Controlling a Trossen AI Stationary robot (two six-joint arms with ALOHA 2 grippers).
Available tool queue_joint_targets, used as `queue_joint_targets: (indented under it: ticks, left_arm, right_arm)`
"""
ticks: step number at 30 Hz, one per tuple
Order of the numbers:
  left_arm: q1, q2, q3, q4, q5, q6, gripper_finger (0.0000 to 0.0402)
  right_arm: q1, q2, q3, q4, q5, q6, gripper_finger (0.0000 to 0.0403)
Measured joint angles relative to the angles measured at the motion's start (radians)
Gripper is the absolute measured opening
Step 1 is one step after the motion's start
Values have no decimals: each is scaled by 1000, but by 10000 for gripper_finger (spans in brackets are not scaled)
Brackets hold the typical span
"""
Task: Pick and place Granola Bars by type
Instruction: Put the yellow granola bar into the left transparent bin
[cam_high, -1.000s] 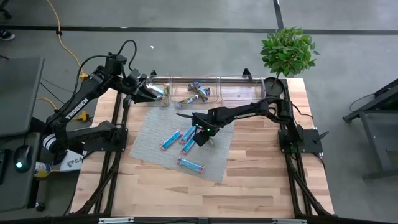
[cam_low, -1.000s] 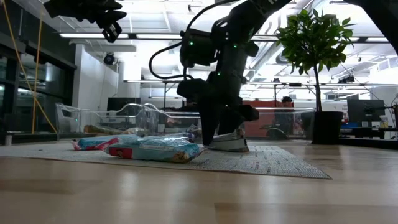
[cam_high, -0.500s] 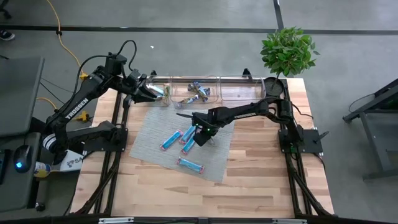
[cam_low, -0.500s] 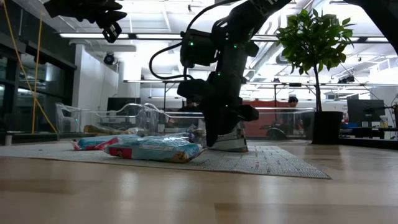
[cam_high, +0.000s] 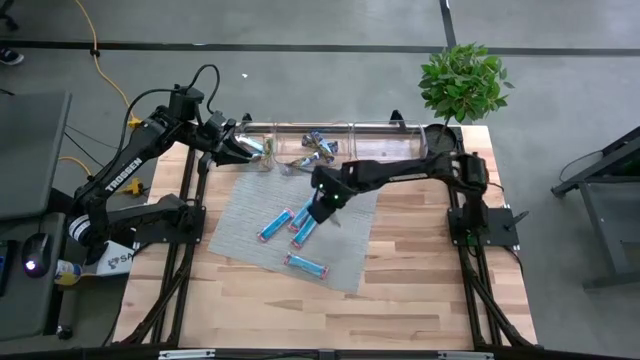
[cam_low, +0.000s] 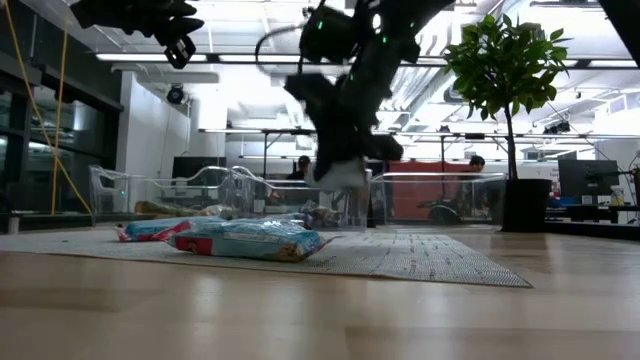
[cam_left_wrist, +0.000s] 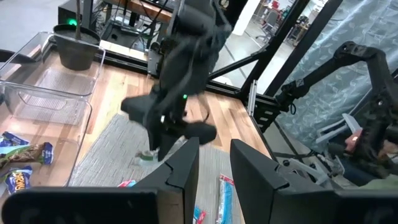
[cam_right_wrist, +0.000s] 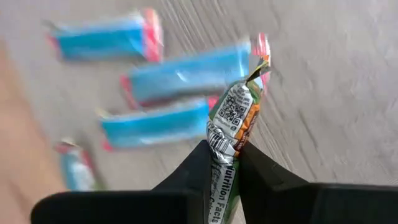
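The right tool (cam_right_wrist: 222, 163) is pinching a green-and-orange granola bar (cam_right_wrist: 231, 124) above the grey mat (cam_high: 240, 215), centre frame. The left tool (cam_high: 262, 152) is hovering open over the clear bins (cam_high: 372, 143), upper left. Some bars are lying binned; four blue bars (cam_high: 274, 225) are waiting on the mat.

1. A robotics lab or open workshop: bare concrete floor (cam_high: 300, 25) with cables around a wooden table (cam_high: 420, 260).
2. Long ceiling lights (cam_low: 230, 57), monitors (cam_low: 585, 178), desks and a potted plant (cam_low: 510, 100) fill the hall behind.
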Motion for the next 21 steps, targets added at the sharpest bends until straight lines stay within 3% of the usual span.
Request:
queue_joint_targets:
  ticks: [10, 17, 21]
  left_arm:
    - [0, 0, 0, 11, 10, 0, 89]
    - [0, 2, 0, 48, 95, -10, 89]
    - [-2, 2, 0, 145, 132, -72, 89]
  right_arm:
    - [-38, -124, 0, 309, -32, -108, 43]
    - [-50, -139, 1, 634, -30, -210, 43]
    - [-63, -140, 2, 690, 5, -238, 43]
